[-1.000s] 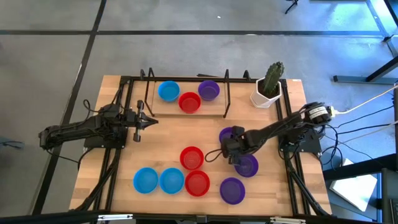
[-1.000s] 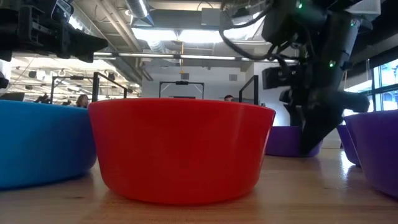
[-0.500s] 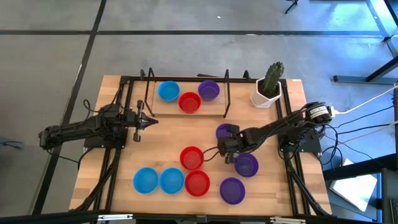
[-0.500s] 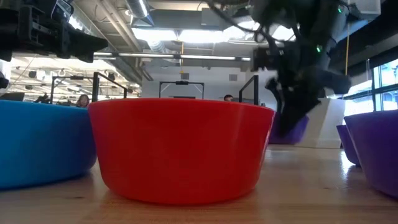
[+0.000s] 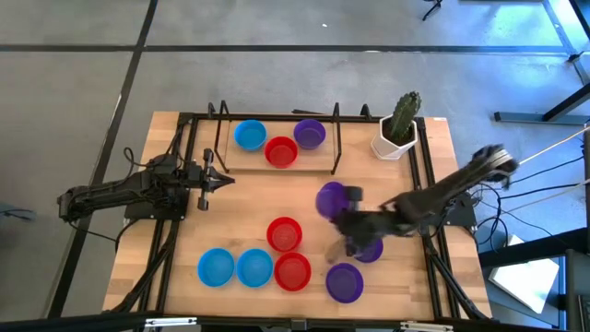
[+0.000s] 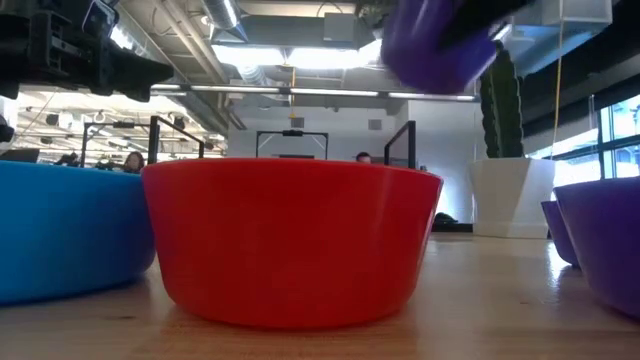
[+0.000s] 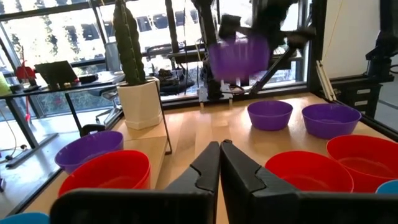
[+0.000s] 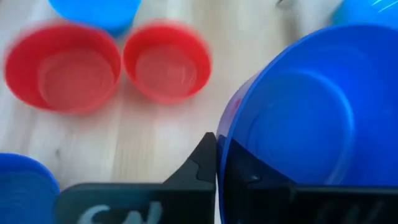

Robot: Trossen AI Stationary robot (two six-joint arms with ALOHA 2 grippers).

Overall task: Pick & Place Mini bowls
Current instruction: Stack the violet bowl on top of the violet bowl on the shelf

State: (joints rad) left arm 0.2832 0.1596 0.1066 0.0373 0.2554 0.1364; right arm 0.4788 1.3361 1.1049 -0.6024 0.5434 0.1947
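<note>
A purple mini bowl (image 5: pixel 329 198) hangs in the air right of the table's middle, with my right gripper (image 5: pixel 347 214) shut on it. It shows high up in the low view (image 6: pixel 432 40) and in the left wrist view (image 7: pixel 239 55). At the far edge a blue bowl (image 5: pixel 250 135), a red bowl (image 5: pixel 280 151) and a purple bowl (image 5: pixel 310 134) rest on their bases. Several more sit on the near half: red (image 5: pixel 284 233), two blue (image 5: pixel 235 267), red (image 5: pixel 292 272), purple (image 5: pixel 344 282). My left gripper (image 5: pixel 221 178) waits shut at the left. My right gripper pinches the purple bowl's rim (image 8: pixel 219 144), one finger (image 8: pixel 252 177) inside the bowl and the other (image 8: pixel 198 163) outside its wall. The bowl is lifted clear of the table and tilted, its open side turned toward the wrist camera.
A white pot with a green cactus (image 5: pixel 397 129) stands at the far right corner. A dark frame (image 5: pixel 277 117) rings the table, with upright posts around the far bowls. Another purple bowl (image 5: pixel 371 249) lies partly under my right arm.
My right gripper has shut on the purple bowl's rim and risen with it. The bowl has left the table and now hangs tilted well above it, while the arm has lifted higher over the near right bowls.
</note>
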